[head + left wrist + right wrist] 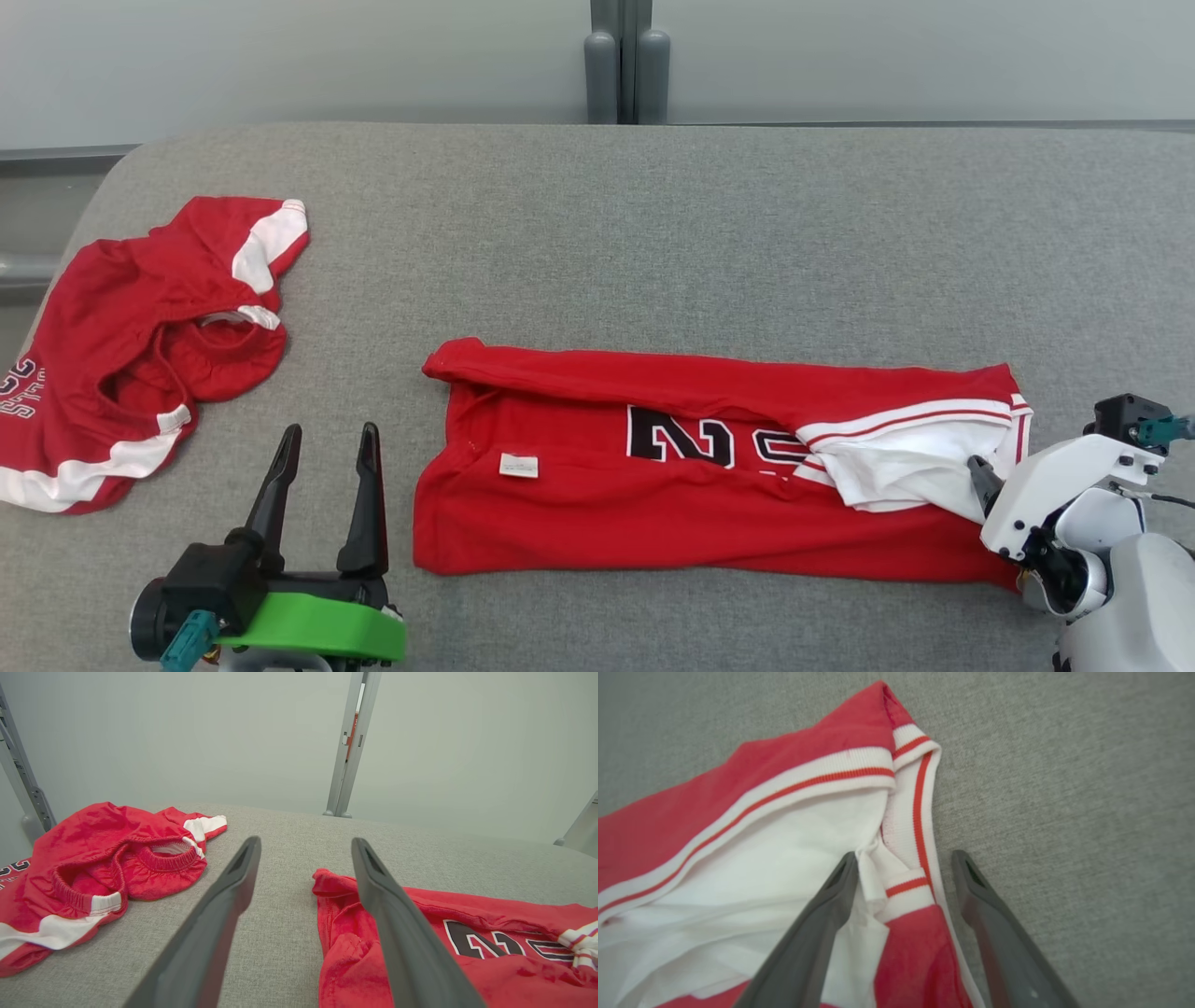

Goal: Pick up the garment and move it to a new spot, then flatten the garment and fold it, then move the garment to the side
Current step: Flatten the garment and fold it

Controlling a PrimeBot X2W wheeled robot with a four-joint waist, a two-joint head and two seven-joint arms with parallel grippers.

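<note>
**Setting.** A grey woven-cloth tabletop spreads ahead of the left gripper and to both its sides. The table's far corner, ahead and to the gripper's left, is rounded. Beyond the far edge, straight ahead of the gripper, stand pale grey-green wall panels, matt and unmarked. A grey metal upright divides them, ahead and a little to the gripper's right, with two rounded grey feet at its base. A slotted metal rail rises far to the gripper's left, and a slanted grey post stands far to its right. Light is even and diffuse; shadows are faint.
</note>
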